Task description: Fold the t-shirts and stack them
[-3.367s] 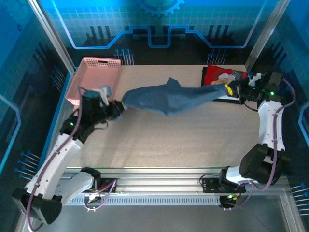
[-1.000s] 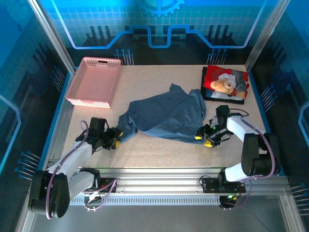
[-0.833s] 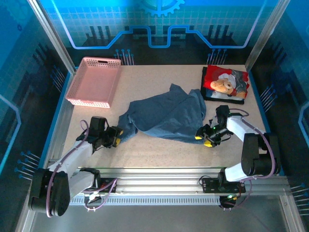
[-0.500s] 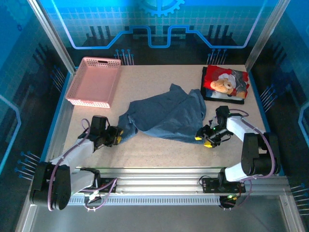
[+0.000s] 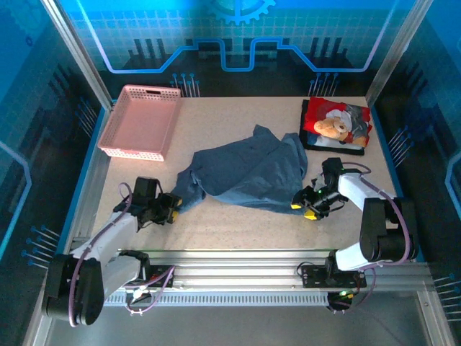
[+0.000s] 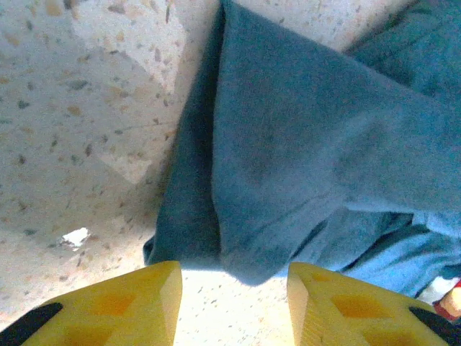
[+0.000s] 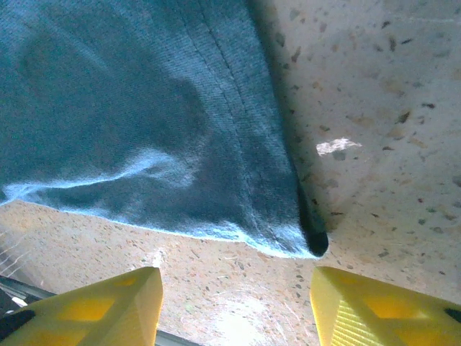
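Now both hands stand released: the left hand (image 5: pixel 170 208) keeps its yellow fingers (image 6: pixel 122 303) apart, with a rumpled edge of the slate-blue shirt (image 5: pixel 248 173) just ahead of them. The right hand (image 5: pixel 302 210) gapes wide before a stitched corner, and neither grips cloth. Seconds ago that shirt hung stretched between them; now it lies crumpled on the speckled surface (image 5: pixel 238 119) — the folded red teddy-bear shirt (image 5: pixel 336 125) sits at the far right.

Bright overhead light, blue glow around (wrist views slightly blurred).
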Tool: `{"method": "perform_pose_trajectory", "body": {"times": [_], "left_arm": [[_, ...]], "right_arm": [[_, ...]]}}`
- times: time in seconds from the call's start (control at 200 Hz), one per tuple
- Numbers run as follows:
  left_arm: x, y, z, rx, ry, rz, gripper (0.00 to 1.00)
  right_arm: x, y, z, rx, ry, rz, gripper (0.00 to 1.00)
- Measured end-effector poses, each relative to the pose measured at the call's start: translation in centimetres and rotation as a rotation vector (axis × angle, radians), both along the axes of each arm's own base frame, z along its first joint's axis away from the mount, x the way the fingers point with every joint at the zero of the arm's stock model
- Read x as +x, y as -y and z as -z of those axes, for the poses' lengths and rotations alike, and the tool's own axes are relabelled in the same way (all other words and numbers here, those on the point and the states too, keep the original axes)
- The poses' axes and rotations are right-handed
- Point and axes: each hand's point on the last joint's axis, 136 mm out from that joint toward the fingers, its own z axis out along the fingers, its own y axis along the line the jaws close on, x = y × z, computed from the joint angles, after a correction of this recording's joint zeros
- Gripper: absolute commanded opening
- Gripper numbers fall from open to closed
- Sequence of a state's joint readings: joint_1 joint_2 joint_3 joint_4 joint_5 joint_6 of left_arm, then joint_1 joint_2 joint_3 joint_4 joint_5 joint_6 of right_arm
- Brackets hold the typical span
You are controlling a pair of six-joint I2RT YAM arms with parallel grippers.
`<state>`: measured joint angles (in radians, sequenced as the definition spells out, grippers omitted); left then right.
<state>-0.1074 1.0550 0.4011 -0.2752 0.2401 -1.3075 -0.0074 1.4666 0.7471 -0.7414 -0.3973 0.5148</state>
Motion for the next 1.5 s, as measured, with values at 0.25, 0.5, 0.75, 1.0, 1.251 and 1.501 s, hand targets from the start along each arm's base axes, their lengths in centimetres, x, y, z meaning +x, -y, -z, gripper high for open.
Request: {"method": "perform_pose_trajectory", "body": {"times": [0.25, 0.5, 0.75, 1.0, 1.251, 1.501], "left_arm": [[1.3, -0.2, 1.2, 0.006, -0.010, -0.027, 0.38], [1.7, -0.3, 1.2, 0.010, 0.001, -0.038, 0.26], [2.0, -0.3, 1.0, 0.016, 0.019, -0.038, 0.06], [2.3, -0.1, -0.4, 0.011, 0.069, -0.032, 0.00], [2.9, 0.2, -2.7, 0.021, 0.149, 0.002, 0.00], [2.8, 0.5, -3.0, 0.039, 0.168, 0.045, 0.00]], "right_arm": [[0.0, 0.0, 0.0, 0.002, 0.003, -0.010, 0.58], [0.0, 0.2, 0.0, 0.002, 0.008, -0.010, 0.57], [-0.2, 0.5, 0.0, 0.002, -0.001, -0.003, 0.58], [-0.3, 0.9, -0.1, 0.003, -0.007, 0.009, 0.59], [-0.9, 0.9, 0.2, 0.007, -0.013, 0.017, 0.58], [-0.1, 0.5, 1.2, 0.024, -0.032, 0.052, 0.47]]}}
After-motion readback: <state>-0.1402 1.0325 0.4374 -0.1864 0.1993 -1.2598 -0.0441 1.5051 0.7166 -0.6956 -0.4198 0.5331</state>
